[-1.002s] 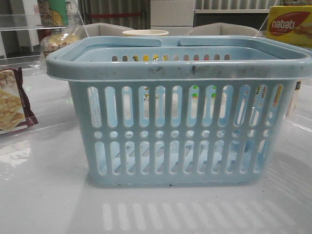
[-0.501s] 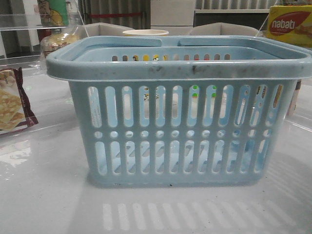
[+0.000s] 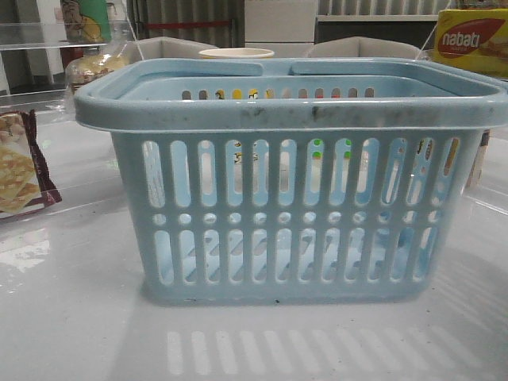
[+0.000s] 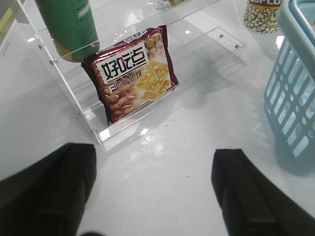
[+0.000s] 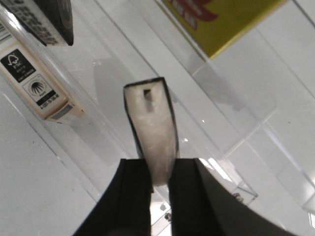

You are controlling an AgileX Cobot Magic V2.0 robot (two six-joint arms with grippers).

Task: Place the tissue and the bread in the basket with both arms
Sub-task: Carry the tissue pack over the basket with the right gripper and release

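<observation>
Fills the middle of the front view: light-blue basket (image 3: 294, 111), upright on the white table (image 3: 71, 317). Shows nothing of the task inside, so far as the slots allow (only coloured specks through the far wall, probably goods behind it).

Beside it on the left side, a clear acrylic shelf (image 4: 93, 123), with a green bottle (image 4: 69, 24) on top and a maroon cracker packet (image 4: 135, 73) propped below. Not the target, that packet.

Left gripper (image 4: 152, 191): spread wide, empty, hovering over bare table in front of that shelf, with the basket's corner close by to one side. Judged step: pickup of the bread not yet begun.

Bread (image 3: 95, 67): at the far left rear of the front view, in its clear bag, past the basket's left rim and above the cracker packet. Calls for a reach up and back to the bag, then a soft squeeze on crinkly plastic.

Right gripper (image 5: 158, 172): pressed onto the tissue (image 5: 150, 128), pinching the lower end of the small dark-edged, whitish-faced pack, which sticks out beyond the fingertips. Hangs in front of a clear shelf bearing a yellow box (image 5: 221, 19); no basket in that view. Calls next for a carry over the wide rim, then release inside.
</observation>
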